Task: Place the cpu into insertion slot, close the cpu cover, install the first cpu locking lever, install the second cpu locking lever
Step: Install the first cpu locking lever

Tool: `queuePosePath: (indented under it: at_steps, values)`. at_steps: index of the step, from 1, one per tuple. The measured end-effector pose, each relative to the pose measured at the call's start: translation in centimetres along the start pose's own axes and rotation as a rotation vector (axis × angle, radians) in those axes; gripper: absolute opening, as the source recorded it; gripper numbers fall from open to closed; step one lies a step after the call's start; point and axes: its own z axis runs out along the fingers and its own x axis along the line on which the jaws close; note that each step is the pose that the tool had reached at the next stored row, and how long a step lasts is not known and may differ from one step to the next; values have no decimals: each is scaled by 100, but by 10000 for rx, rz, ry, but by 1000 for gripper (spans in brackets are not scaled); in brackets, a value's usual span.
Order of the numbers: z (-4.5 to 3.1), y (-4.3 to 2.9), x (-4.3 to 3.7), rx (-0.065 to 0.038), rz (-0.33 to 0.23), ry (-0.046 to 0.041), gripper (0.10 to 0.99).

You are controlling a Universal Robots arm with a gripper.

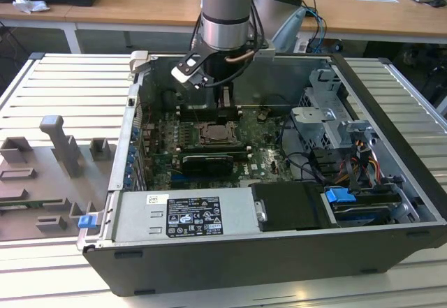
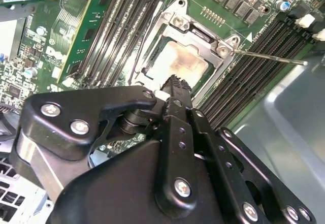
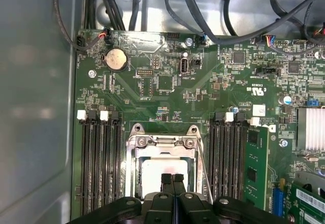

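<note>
Two banks of memory slots (image 3: 99,163) tight beside both cpu (image 3: 152,176) edges; claw (image 3: 172,178) pinched shut right above it, lower centre.

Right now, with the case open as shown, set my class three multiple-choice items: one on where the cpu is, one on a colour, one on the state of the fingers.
1. Where is the cpu?
A. in the slot
B. on the table outside the case
C. on top of a memory card

2. What colour is the board?
A. red
B. green
C. white

3. How are the fingers?
A. wide open
B. shut together
C. clamped on a cable

Answers: 1 A, it lies flat inside the slot's silver rim. 2 B, green shows in both wrist views. 3 B, their tips touch with nothing between them.
</note>
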Motion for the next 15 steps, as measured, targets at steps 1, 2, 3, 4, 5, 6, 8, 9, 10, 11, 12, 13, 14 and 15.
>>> queuePosePath:
  at_steps: [1,2,3,4,5,6,8,9,10,11,12,13,14,15]
  values:
    - [-15,0,-1,-1,0,0,106]
    - [-30,1,-1,-1,0,0,106]
    - [-56,1,-2,0,0,-1,106]
    - [-81,2,-3,0,0,-1,106]
    - [-116,3,-4,0,0,-3,106]
    - [-132,4,-5,0,0,-3,106]
    - [-174,5,-6,0,0,-5,106]
    - [-194,5,-7,-1,0,-6,106]
    - [-217,6,-8,0,0,-6,106]
    - [-232,7,-8,0,-1,-6,106]
    - [-254,7,-9,-1,0,-5,106]
    - [-276,8,-10,-1,0,-6,106]
    - [-310,9,-11,-1,0,-6,106]
    - [-349,10,-13,0,0,-7,106]
